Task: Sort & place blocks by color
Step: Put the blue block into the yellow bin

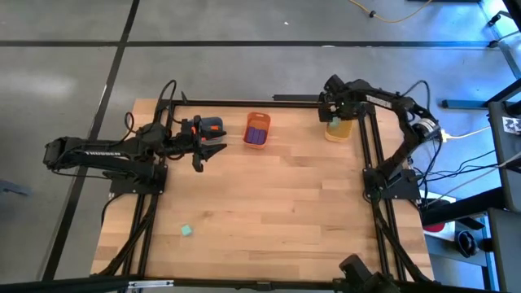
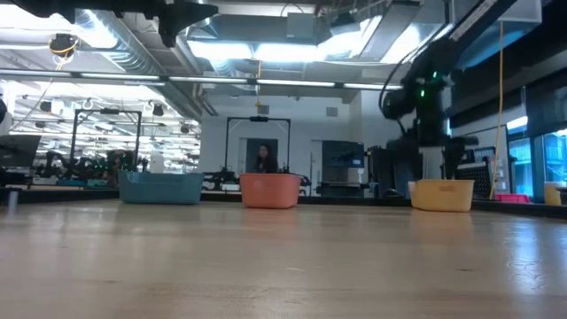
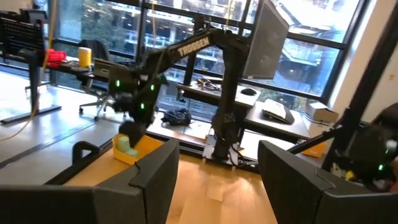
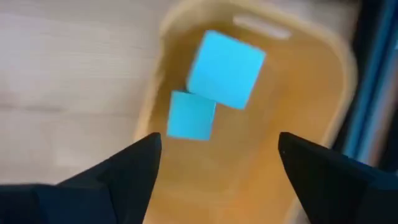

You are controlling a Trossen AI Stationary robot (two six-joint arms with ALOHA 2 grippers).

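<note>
My right gripper (image 4: 217, 163) stands open, pointing down over the yellow tray (image 4: 311, 93) at the table's far right (image 1: 339, 130). Two mint-green cubes show in the tray below it. One (image 4: 191, 115) lies flat. The other (image 4: 225, 61) looks larger and is tilted, and I cannot tell whether it rests or is in the air. Another mint-green cube (image 1: 186, 231) lies alone on the table near the front left. The orange tray (image 1: 257, 130) holds purple blocks (image 1: 256, 136). My left gripper (image 1: 210, 153) is open and level, beside the blue-grey tray (image 1: 213, 124).
The three trays stand in a row along the far edge: blue-grey (image 2: 161, 187), orange (image 2: 269, 190), yellow (image 2: 442, 195). Something orange-red (image 1: 203, 128) lies in the blue-grey tray. The wide middle and near part of the wooden table (image 1: 277, 212) is bare except for the lone cube.
</note>
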